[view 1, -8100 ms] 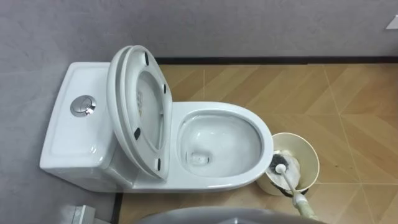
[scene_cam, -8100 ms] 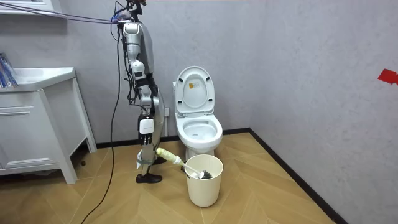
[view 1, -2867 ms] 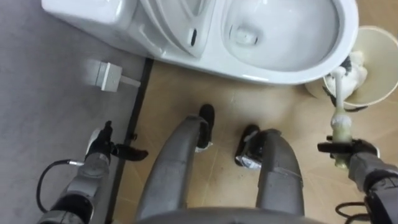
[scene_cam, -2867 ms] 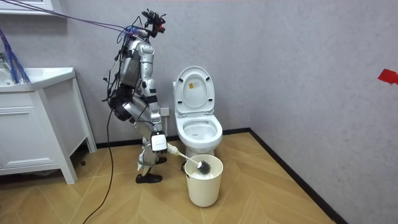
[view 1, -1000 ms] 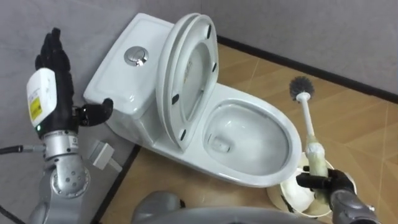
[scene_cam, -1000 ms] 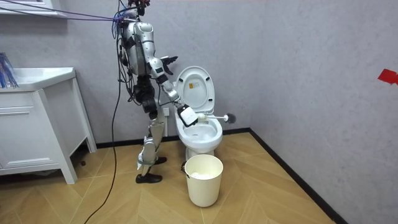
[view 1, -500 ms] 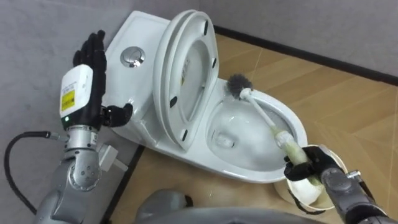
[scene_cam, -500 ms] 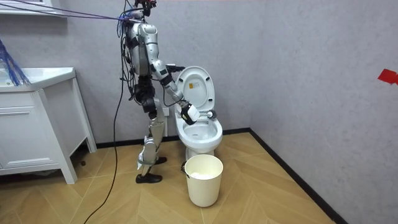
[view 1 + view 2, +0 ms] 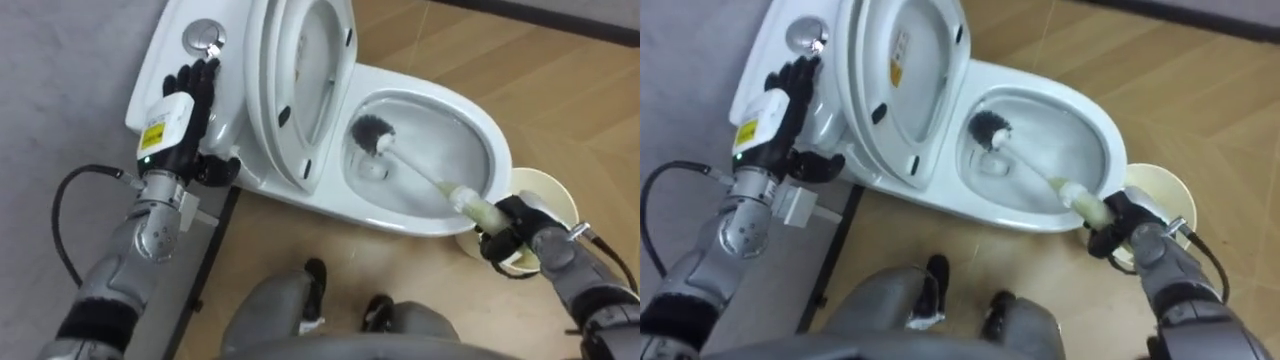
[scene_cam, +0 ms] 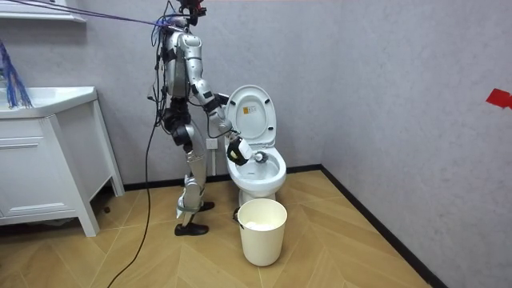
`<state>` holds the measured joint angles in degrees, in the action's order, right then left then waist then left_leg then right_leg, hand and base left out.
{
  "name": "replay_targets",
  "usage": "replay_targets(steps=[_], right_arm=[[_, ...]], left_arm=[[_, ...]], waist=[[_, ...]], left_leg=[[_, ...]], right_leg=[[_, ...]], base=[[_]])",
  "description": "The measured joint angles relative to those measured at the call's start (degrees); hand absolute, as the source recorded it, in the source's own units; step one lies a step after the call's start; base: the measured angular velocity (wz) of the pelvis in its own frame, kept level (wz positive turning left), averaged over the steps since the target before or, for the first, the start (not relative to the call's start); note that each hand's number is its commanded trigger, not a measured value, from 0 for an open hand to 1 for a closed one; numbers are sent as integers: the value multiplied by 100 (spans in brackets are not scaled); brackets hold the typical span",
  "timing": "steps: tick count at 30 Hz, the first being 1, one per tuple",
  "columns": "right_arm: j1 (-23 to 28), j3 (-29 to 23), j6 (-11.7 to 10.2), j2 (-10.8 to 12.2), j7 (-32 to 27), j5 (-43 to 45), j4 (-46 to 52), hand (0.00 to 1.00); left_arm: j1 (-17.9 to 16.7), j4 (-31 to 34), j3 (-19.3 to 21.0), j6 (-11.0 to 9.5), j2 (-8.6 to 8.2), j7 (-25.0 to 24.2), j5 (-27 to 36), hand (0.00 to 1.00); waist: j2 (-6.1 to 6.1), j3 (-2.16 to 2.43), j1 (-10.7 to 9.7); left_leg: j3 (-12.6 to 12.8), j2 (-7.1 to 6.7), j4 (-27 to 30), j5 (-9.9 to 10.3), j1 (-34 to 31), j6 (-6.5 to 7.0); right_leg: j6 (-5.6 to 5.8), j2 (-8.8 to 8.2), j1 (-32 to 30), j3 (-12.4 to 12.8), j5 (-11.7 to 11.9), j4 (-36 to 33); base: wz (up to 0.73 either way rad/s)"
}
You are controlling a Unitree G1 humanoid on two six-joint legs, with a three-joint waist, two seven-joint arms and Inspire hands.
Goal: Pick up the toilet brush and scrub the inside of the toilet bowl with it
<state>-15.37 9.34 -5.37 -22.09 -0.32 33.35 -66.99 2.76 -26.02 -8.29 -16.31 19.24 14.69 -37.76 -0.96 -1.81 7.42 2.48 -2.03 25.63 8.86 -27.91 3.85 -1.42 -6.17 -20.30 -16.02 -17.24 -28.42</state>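
Left eye view looks down on the toilet bowl (image 9: 487,131), its seat and lid (image 9: 300,90) raised toward the tank (image 9: 165,62). The right hand (image 9: 508,236) has its fingers clamped round the thick end of the toilet brush (image 9: 418,170). It sits just outside the bowl's front rim, above the waste bin (image 9: 553,190) on the floor. The handle slants across the rim, and the bristle head (image 9: 372,134) is down inside the bowl, on or just over the porcelain near the drain; contact cannot be confirmed. The left hand (image 9: 182,104) is idle beside the tank below the flush button (image 9: 207,33), fingers straight and apart, gripping nothing.

In the room view the robot stands just to the room view's left of the toilet, leaning its arm over it.

By my reading, the pick-up and the reach into the bowl are done, and the scrubbing itself is at its start. Sweeping the head round the bowl walls and under the rim is left, then lifting the brush out and setting it away.
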Motion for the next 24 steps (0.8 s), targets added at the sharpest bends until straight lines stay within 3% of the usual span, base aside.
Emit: replay_targets(steps=[3,11,18,20,24], right_arm=[[-101,77,8,-124,-27,44,-4,100],[-2,430,206,-468,-43,327,41,100],[436,544,381,-550,-446,798,410,100],[408,661,454,-602,-540,903,466,100],[39,1198,581,-803,-777,1063,499,100]], left_arm=[[185,-114,-75,-31,30,43,-2,0],[516,-277,-146,-46,258,510,-181,0],[521,-468,-241,-25,308,1157,-250,0],[568,-463,-297,-21,333,1234,-250,0],[805,-465,-587,95,523,1421,-244,0]], waist=[[36,-40,48],[65,-61,50],[44,-47,-93],[7,-21,-82],[3,-25,-42]], left_leg=[[10,-12,12,-50,-150,20],[89,36,165,-173,-783,17],[90,56,307,-170,-1010,18],[77,59,365,-170,-1108,20],[81,66,621,-150,-1425,45]], right_leg=[[7,-24,-203,8,25,-76],[-72,-68,-905,13,71,-366],[-93,-66,-1109,8,73,-455],[-93,-67,-1199,2,73,-507],[-129,-126,-1519,-4,3,-835]], base=[[0],[-3],[-1],[2],[2]])
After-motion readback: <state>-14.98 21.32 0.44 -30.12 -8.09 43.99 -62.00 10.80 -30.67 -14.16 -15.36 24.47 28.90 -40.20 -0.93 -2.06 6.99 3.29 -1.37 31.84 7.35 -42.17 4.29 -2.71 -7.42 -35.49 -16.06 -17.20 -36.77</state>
